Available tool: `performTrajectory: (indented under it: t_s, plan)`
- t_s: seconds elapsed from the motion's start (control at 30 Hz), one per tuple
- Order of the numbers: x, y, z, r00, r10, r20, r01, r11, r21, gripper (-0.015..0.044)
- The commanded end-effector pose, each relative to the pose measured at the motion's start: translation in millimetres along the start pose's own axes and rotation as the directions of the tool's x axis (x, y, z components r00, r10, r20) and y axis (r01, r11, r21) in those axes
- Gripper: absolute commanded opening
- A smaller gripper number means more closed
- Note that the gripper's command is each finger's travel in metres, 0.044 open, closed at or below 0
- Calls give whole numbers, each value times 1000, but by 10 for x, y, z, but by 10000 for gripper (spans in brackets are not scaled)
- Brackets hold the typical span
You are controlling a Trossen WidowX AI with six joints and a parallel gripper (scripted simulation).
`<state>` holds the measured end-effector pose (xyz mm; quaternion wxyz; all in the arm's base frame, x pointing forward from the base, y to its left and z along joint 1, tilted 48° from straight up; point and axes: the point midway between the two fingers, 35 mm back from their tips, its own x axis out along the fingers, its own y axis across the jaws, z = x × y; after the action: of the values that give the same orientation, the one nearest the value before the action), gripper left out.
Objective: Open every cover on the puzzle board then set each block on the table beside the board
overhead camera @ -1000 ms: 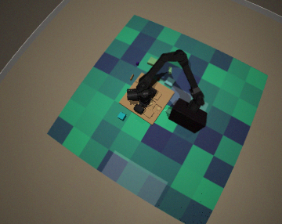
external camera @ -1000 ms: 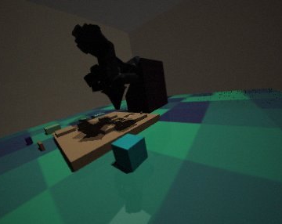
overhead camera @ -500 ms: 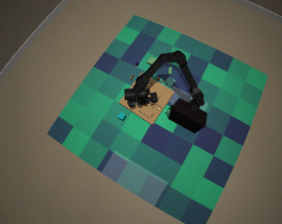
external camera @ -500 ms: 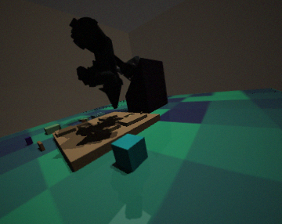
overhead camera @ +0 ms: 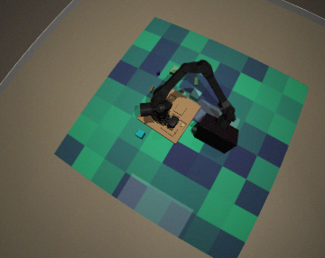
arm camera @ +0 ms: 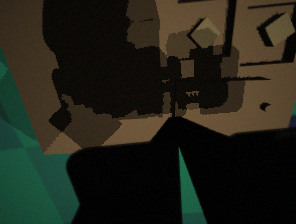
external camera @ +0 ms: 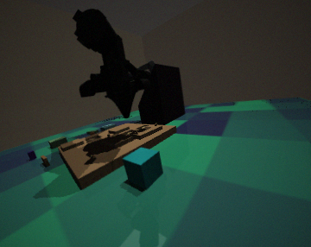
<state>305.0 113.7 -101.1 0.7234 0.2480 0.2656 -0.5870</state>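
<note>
The wooden puzzle board (overhead camera: 192, 109) (external camera: 78, 167) (arm camera: 30, 75) lies flat on the mat, largely under the arm's shadow. My gripper (external camera: 127, 117) (arm camera: 174, 123) is shut and empty, pointing down above the board. Raised pieces and track lines show on the board. In the wrist view one pale diamond-shaped piece (arm camera: 207, 33) and another pale diamond-shaped piece (arm camera: 281, 30) stand out with dark edges. Shadow hides whether several covers are open or wells are empty. A teal block (overhead camera: 140, 133) (external camera: 142, 167) rests on the mat beside the board, clear of it.
Beyond the board lie a purple piece (overhead camera: 158, 73) (external camera: 31, 155), a small orange piece (overhead camera: 152, 88) (external camera: 45, 161), a yellow-green block (overhead camera: 174, 69) and a pale cyan piece (overhead camera: 195, 93). The black arm base (overhead camera: 215, 134) (external camera: 161, 95) stands beside the board.
</note>
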Motion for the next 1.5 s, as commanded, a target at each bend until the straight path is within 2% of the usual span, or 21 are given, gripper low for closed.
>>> performTrajectory:
  t_s: [0.0, 0.63, 1.47]
  plan:
    - [5, -6, -23, 1000, -6, -1, 6, 999, 52, 0]
    - [15, -5, -23, 1000, -6, -1, 6, 999, 52, 0]
    - [261, 0, -29, 1000, -6, -1, 6, 999, 52, 0]
